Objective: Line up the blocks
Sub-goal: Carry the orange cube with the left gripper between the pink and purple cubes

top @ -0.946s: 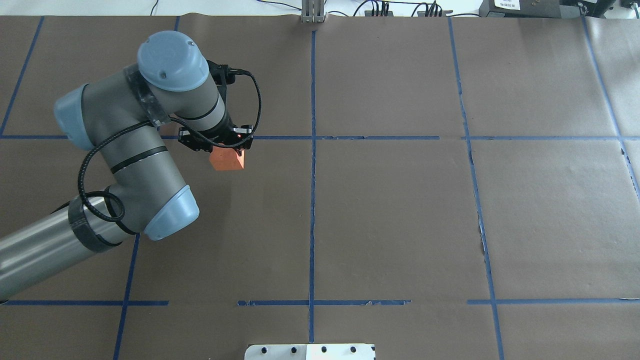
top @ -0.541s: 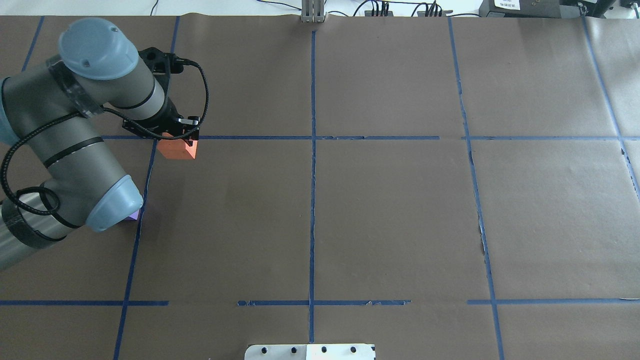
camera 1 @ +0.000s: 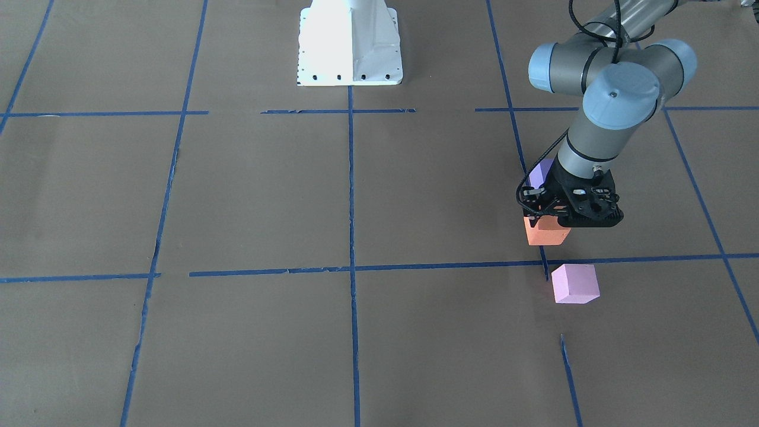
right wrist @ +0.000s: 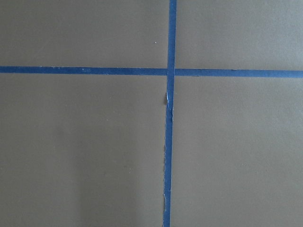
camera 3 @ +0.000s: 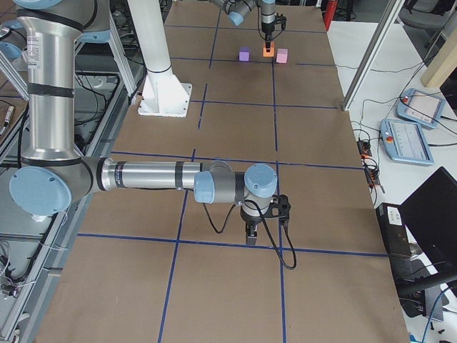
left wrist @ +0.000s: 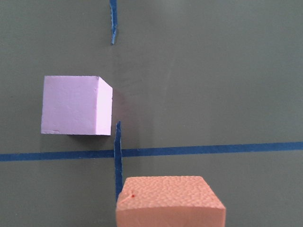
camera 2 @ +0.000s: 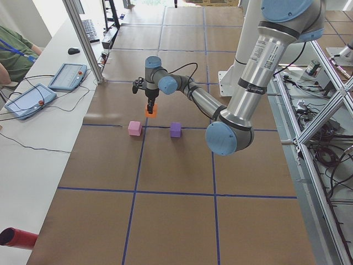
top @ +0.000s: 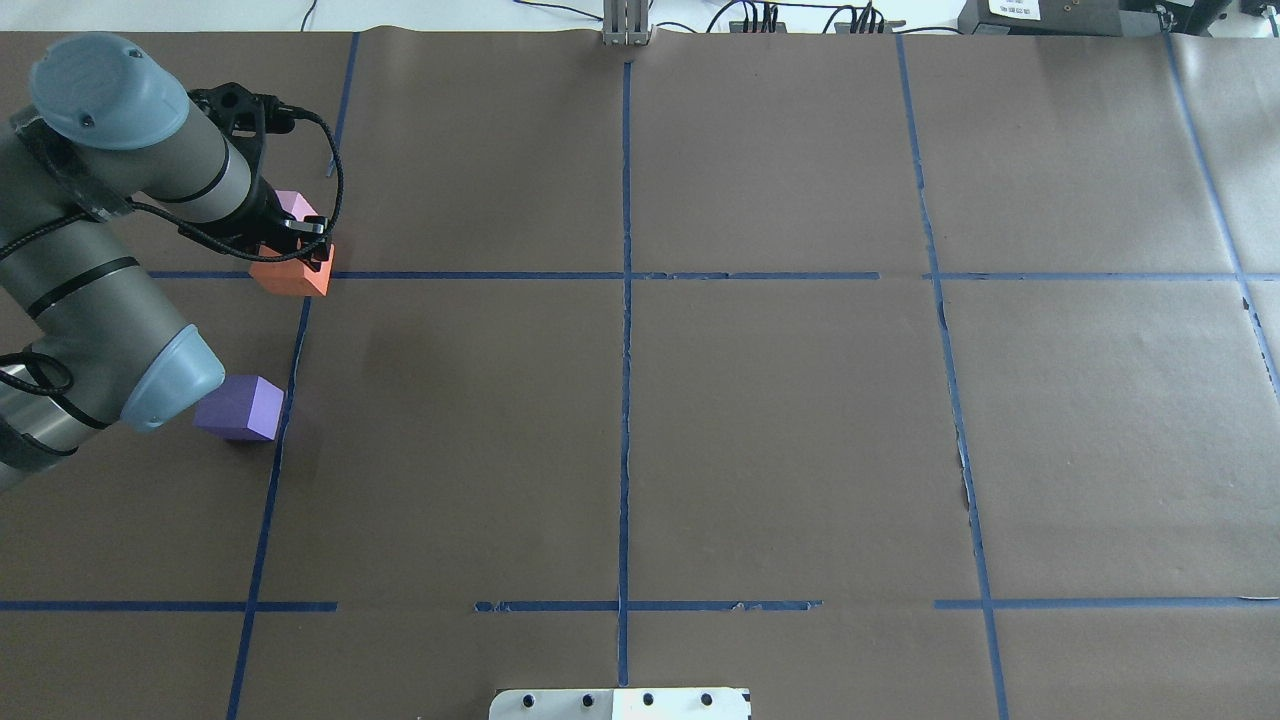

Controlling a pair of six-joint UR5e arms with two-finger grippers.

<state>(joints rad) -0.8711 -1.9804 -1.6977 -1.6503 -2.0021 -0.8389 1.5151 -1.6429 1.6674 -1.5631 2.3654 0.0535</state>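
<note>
**Left gripper clamps the orange block between two loose blocks; right arm waits far away**

Front-facing view: the left gripper (camera 1: 554, 220) points straight down, its fingers closed on the top of the orange block (camera 1: 545, 234). From the orange block, the pale pink block (camera 1: 574, 283) lies near at five o'clock, apart from it across a line of blue tape (camera 1: 350, 268). The purple block (camera 1: 541, 173) shows at twelve o'clock, partly hidden behind the gripper. The white robot base (camera 1: 350, 41) stands at the top of the picture.

Overhead view: all three blocks sit toward ten o'clock of the brown paper table (top: 780, 430). The left gripper (top: 300, 255) holds the orange block (top: 288, 280) over a tape crossing. The pink block (top: 297, 206) peeks out at twelve o'clock from it; the purple block (top: 240, 408) rests alone at seven o'clock.

Left side view: the orange block (camera 2: 150, 111) hangs in the gripper (camera 2: 149, 105), with pink (camera 2: 134, 128) and purple (camera 2: 175, 130) on either side below.

Right side view: the right gripper (camera 3: 251, 232) points down at bare paper, well apart from the blocks; I cannot tell whether it is wide or narrow.

Left wrist view: the orange block (left wrist: 170, 201) fills the bottom edge, pink (left wrist: 75, 105) between ten and eleven o'clock.

Right wrist view: only a tape crossing (right wrist: 170, 72).
</note>
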